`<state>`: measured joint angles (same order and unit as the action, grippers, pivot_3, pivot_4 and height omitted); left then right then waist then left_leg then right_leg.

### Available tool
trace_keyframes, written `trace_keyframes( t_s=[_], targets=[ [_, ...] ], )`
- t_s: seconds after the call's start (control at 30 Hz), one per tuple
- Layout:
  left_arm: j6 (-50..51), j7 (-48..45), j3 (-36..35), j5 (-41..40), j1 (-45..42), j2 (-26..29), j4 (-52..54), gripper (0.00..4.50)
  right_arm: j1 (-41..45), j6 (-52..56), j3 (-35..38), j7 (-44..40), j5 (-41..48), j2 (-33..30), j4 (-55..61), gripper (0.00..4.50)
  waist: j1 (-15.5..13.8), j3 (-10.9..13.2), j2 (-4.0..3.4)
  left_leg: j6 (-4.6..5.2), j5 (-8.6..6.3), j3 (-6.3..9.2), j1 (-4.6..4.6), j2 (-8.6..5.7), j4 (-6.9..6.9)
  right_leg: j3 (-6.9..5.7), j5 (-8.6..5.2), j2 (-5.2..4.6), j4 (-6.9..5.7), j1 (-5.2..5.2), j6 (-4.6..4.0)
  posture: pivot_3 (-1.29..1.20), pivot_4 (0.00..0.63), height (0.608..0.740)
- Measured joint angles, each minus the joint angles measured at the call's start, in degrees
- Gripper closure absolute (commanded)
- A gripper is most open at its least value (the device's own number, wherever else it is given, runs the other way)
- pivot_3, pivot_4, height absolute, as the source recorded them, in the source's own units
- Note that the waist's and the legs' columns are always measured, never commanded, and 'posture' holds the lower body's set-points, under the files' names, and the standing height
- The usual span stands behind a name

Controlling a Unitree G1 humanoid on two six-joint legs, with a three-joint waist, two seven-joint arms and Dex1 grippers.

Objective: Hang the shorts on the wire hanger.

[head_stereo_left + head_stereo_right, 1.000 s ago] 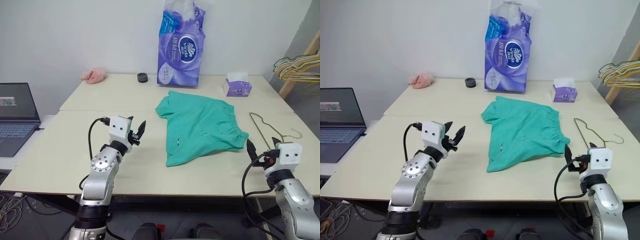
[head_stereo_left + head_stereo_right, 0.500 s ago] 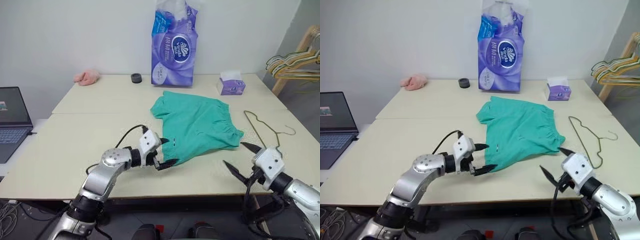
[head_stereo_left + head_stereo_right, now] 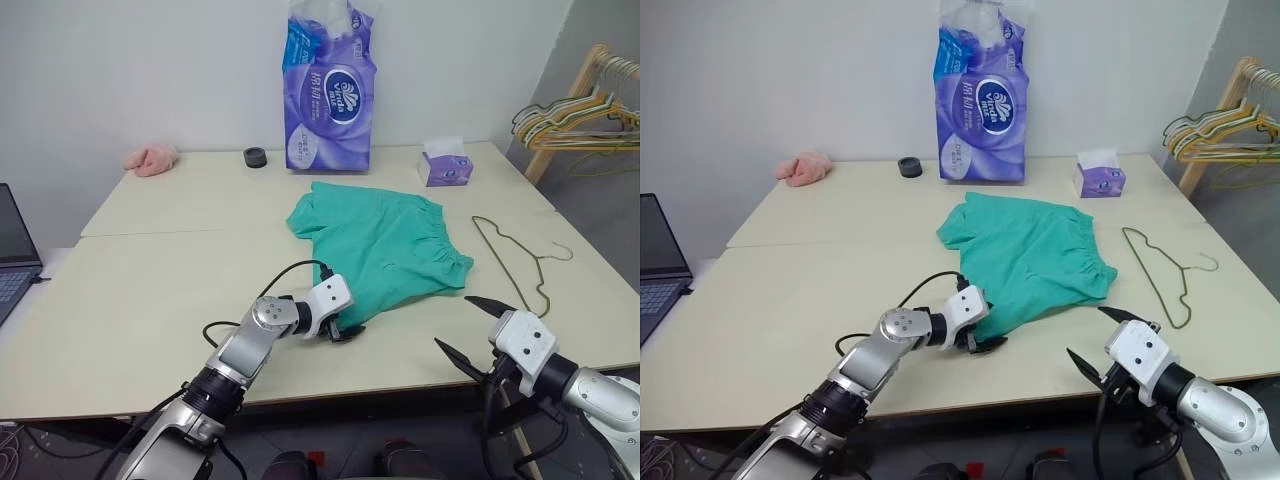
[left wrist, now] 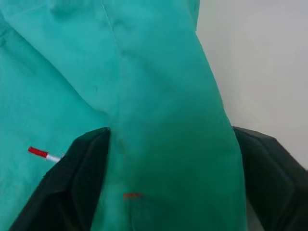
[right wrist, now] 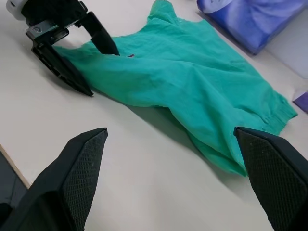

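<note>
1. Shorts (image 3: 380,247): teal-green, lying flat and rumpled near the middle of the cream tabletop (image 3: 150,290), gathered waistband toward the right.
2. Wire hanger (image 3: 512,258): thin olive-green wire, flat on the tabletop just right of the shorts, apart from them, hook pointing to the right edge.
3. Left tool (image 3: 343,326): at the near lower corner of the shorts; we see its two black fingers (image 4: 82,183) spread, with the hem of the fabric lying between them. We cannot tell that they press on it.
4. Right tool (image 3: 470,330): above the near right part of the tabletop, fingers wide apart, holding nothing, well short of the hanger.
5. Large purple tissue pack (image 3: 326,90): upright at the far edge, behind the shorts.
6. Small purple tissue box (image 3: 445,165): far right, beyond the waistband.
7. Black ring-shaped item (image 3: 255,156): beside the pack.
8. Pink cloth (image 3: 150,158): far left corner.
9. Laptop (image 3: 15,250): on a lower surface left of the tabletop.
10. Bunched yellow and green hangers (image 3: 565,110): on a wooden rack at the right.
</note>
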<state>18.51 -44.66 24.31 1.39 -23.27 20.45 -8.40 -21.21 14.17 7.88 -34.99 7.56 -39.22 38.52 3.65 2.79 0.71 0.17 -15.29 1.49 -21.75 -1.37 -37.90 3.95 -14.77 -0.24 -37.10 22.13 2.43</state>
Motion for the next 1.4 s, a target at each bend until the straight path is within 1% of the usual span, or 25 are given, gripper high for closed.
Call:
trace_keyframes(
  t_s=[0.07,0.13,0.27,0.3,0.33,0.43,0.6,0.67,0.77,0.93,1.07,1.17,1.27,1.4],
  targets=[
    [-0.06,0.11,0.00,0.17,0.00,-0.06,-0.17,2.17,0.73,-1.92,0.15,0.15,-1.92,-0.18,-2.95,0.00,0.06,0.00,0.00,0.00,-0.01,-0.05,0.00,0.00,-0.01,0.01,0.01,0.00,0.00,0.01,0.01,-0.18,0.031,0.740],
    [-0.18,-0.02,-0.05,0.17,0.00,0.30,-0.18,2.84,2.18,-4.31,0.23,0.07,-4.01,-1.26,-6.35,0.00,0.16,-0.01,-0.01,0.00,-0.01,-0.11,0.02,0.00,-0.01,0.01,0.01,0.01,-0.01,0.02,0.02,-0.17,0.028,0.740],
    [-0.27,-0.55,-1.14,0.08,0.09,2.02,-0.18,4.08,5.66,-10.86,0.28,-0.22,-8.93,-5.52,-14.64,0.00,0.28,-0.01,-0.01,0.01,-0.03,-0.13,0.03,0.00,0.00,0.01,0.01,0.02,-0.01,0.04,0.02,-0.16,0.023,0.740],
    [-0.24,-0.65,-1.78,-0.04,0.11,2.45,-0.19,4.33,7.00,-12.62,-0.11,-0.76,-9.95,-6.42,-16.98,0.00,0.36,-0.01,-0.01,0.01,-0.03,-0.15,0.03,0.01,0.00,0.02,0.02,0.04,-0.02,0.04,0.02,-0.16,0.023,0.740],
    [-0.19,-0.87,-2.47,-0.23,0.11,2.68,-0.13,4.47,8.57,-14.44,-0.66,-1.35,-11.17,-7.75,-19.60,0.00,0.45,-0.02,-0.02,0.01,-0.03,-0.18,0.04,0.01,-0.01,0.03,0.02,0.04,-0.02,0.04,0.03,-0.15,0.020,0.740],
    [0.30,-1.18,-4.10,-0.92,0.27,3.15,0.23,4.47,15.00,-19.97,-3.72,-2.44,-14.97,-10.27,-27.14,0.00,0.71,-0.04,-0.01,0.02,-0.04,-0.19,0.04,0.01,-0.02,0.04,0.03,0.04,-0.02,0.03,0.03,-0.14,0.014,0.740],
    [2.86,-2.56,-6.42,-3.48,0.38,3.81,3.65,4.47,29.09,-33.05,-13.32,-3.72,-24.79,-13.93,-41.45,0.00,1.22,-0.05,-0.03,0.02,-0.07,-0.19,0.03,0.01,-0.03,0.10,0.12,0.03,-0.05,0.06,-0.12,-0.12,0.007,0.740],
    [3.64,-3.00,-7.11,-4.11,0.10,4.34,4.77,4.47,33.35,-37.35,-16.09,-3.60,-27.76,-14.32,-45.91,0.00,1.20,-0.06,-0.04,0.02,-0.07,-0.16,0.04,0.00,-0.03,0.12,0.16,0.02,-0.05,0.04,-0.18,-0.11,0.005,0.740],
    [4.24,-3.66,-7.91,-5.02,-0.16,5.09,5.94,4.47,41.02,-43.89,-21.55,-2.02,-34.66,-14.26,-55.03,0.00,1.24,-0.07,-0.04,0.01,-0.07,-0.17,0.04,-0.01,-0.05,0.14,0.17,-0.02,-0.07,0.05,-0.20,-0.10,0.003,0.740],
    [4.57,-3.76,-8.87,-5.45,-0.77,6.09,5.89,4.47,51.66,-49.99,-27.52,2.36,-42.83,-12.12,-67.81,0.00,1.37,-0.08,-0.03,0.00,-0.07,-0.16,0.05,-0.01,-0.06,0.20,0.19,-0.05,-0.12,0.06,-0.23,-0.09,0.001,0.740],
    [4.52,-4.10,-8.92,-5.60,-0.92,6.58,5.94,4.47,56.98,-51.91,-30.58,5.43,-46.80,-9.21,-73.90,0.00,1.43,-0.09,-0.03,-0.01,-0.07,-0.12,0.05,-0.02,-0.06,0.20,0.20,-0.26,-0.15,0.05,-0.24,-0.09,0.001,0.740],
    [4.43,-4.86,-8.91,-5.62,-0.88,6.93,5.96,4.47,59.11,-52.41,-32.15,6.56,-47.65,-6.76,-76.86,0.00,1.42,-0.09,-0.03,-0.01,-0.07,-0.08,0.05,-0.03,-0.08,0.16,0.20,-0.30,-0.16,0.04,-0.25,-0.09,0.002,0.740],
    [4.19,-4.98,-8.91,-5.63,-0.75,7.01,5.96,4.50,60.28,-52.07,-32.84,7.12,-48.04,-5.27,-79.17,0.62,1.42,-0.09,-0.03,-0.01,-0.07,-0.08,0.05,-0.05,-0.09,0.17,0.20,-0.35,-0.17,0.04,-0.24,-0.10,0.005,0.740],
    [3.37,-5.75,-8.91,-5.63,-0.28,7.58,5.96,4.50,60.60,-50.62,-32.81,6.14,-46.92,-4.49,-79.77,2.02,1.53,-0.09,-0.04,-0.01,-0.07,-0.07,0.05,-0.05,-0.09,0.16,0.20,-0.35,-0.22,0.05,-0.24,-0.10,0.008,0.740]
  ],
)
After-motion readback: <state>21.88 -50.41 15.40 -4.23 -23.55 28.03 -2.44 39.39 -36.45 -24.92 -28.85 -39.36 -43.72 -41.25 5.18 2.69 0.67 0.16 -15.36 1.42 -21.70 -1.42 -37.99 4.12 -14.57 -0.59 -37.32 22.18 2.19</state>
